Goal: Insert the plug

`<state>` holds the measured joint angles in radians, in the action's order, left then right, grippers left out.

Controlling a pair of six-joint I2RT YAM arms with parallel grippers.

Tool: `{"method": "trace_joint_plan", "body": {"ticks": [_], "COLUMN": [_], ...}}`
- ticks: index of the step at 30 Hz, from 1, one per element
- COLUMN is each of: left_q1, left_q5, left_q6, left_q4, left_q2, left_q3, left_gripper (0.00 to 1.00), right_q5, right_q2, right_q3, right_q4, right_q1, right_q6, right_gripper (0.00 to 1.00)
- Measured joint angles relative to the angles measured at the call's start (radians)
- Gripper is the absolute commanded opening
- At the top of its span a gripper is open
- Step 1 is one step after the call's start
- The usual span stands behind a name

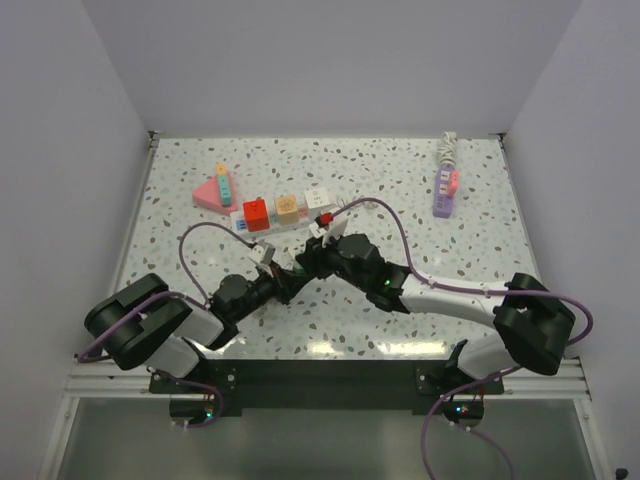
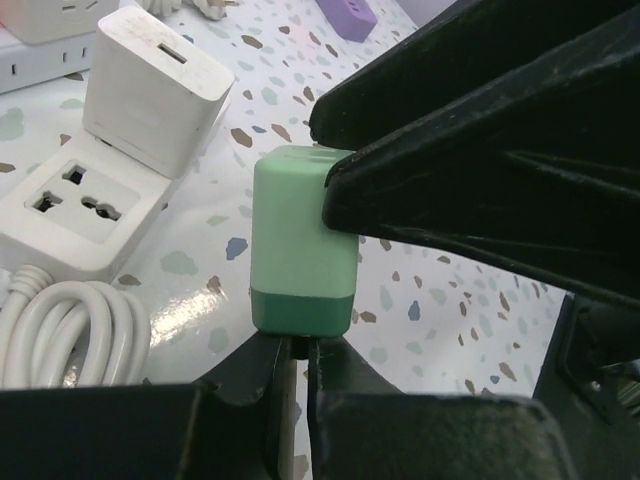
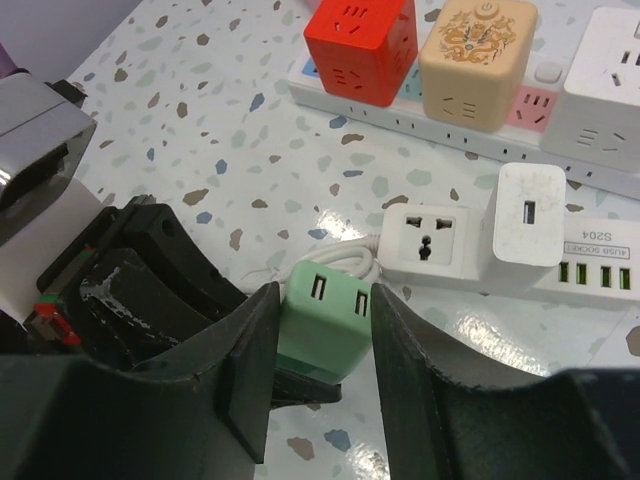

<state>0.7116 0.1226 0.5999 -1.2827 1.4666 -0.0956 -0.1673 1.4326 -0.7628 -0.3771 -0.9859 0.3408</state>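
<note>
Two slots [image 3: 320, 289] on green plug [image 3: 322, 335], right-wrist view only.

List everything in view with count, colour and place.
green plug: one, green, in the left gripper
small power strip: one, white, beside the plug
charger: one, white, on the small strip
long power strip: one, white, behind it
red cube, tan cube, white cube: one each, on the long power strip
purple strip: one, purple, far right
pink triangular piece: one, pink, far left
left gripper: one, black, shut at the plug's base
right gripper: one, black, closing on the plug
</note>
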Motion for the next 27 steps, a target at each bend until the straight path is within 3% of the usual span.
{"method": "trace_joint_plan", "body": {"ticks": [2, 9, 12, 15, 18, 22, 27], "left_q1": [0.000, -0.005, -0.005, -0.005, -0.005, -0.005, -0.005], "left_q5": [0.007, 0.031, 0.055, 0.066, 0.077, 0.101, 0.118], "left_q6": [-0.022, -0.124, -0.151, -0.182, -0.232, -0.306, -0.375], "left_q4": [0.003, 0.011, 0.011, 0.011, 0.010, 0.009, 0.009], "left_q2": [0.010, 0.056, 0.074, 0.085, 0.085, 0.084, 0.061], "left_q3": [0.000, -0.001, 0.000, 0.004, 0.015, 0.023, 0.038], "left_gripper": [0.00, 0.00, 0.00, 0.00, 0.00, 0.00, 0.00], "right_q5": [0.003, 0.009, 0.008, 0.001, 0.001, 0.007, 0.058], "right_q2": [-0.002, -0.033, -0.035, -0.048, -0.087, -0.126, -0.130], "right_q3": [-0.003, -0.040, -0.054, -0.056, -0.057, -0.080, -0.095], "right_q4": [0.016, 0.131, 0.167, 0.208, 0.257, 0.309, 0.341], "right_q1": [-0.002, -0.007, -0.007, -0.007, -0.007, -0.003, 0.019], "right_q6": [-0.001, -0.002, -0.003, 0.006, 0.008, 0.028, 0.071], "right_gripper": [0.04, 0.04, 0.23, 0.54, 0.67, 0.74, 0.74]}}
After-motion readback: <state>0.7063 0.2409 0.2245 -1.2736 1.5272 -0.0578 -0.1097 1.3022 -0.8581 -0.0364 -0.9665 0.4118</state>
